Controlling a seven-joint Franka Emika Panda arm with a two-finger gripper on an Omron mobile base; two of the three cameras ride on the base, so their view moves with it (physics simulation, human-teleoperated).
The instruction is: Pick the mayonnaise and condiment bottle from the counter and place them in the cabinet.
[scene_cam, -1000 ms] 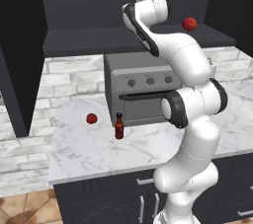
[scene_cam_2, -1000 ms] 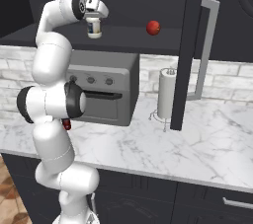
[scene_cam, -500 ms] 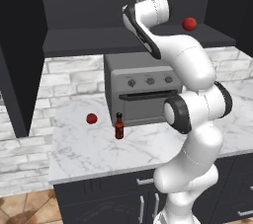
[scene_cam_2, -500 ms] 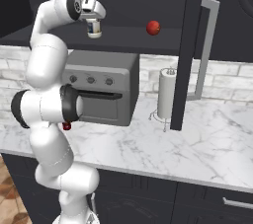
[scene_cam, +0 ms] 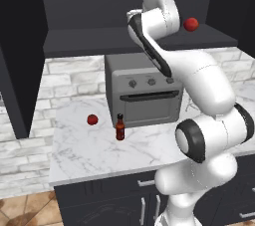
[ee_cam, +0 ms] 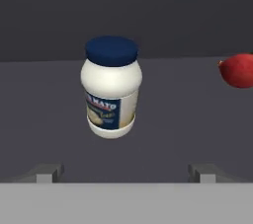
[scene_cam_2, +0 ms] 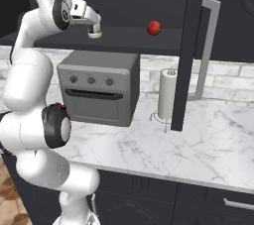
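Fingers (ee_cam: 126,172) are spread wide and released, gripping nothing; in the hand view we see the two light grey tips far apart at the bottom, with the mayonnaise, a squat white jar with a dark blue lid and pale label (ee_cam: 111,88), standing upright ahead of them and between their lines, not touched. We see the jar (scene_cam_2: 95,31) sitting on the wide flat shelf of the dark charcoal wall cabinet (scene_cam_2: 124,38), with the fingers (scene_cam_2: 92,21) backed off from it, tips short of the jar. A round red tomato (scene_cam_2: 154,28) sits on the same shelf, well apart to the jar's right; it shows at the right edge of the hand view (ee_cam: 238,70) and beside the arm in the left base view (scene_cam: 191,24).

We mark the condiment bottle, a slim dark red-brown bottle with a black cap (scene_cam: 120,127), upright on the white marble bench with grey veins (scene_cam: 99,150), just in front of the grey toaster oven (scene_cam: 144,90) near its left corner. A second red tomato (scene_cam: 92,119) lies on the bench left of the bottle, apart from it. A tall white paper-towel roll (scene_cam_2: 167,93) stands on the bench right of the oven, next to the open dark cabinet door (scene_cam_2: 191,45).
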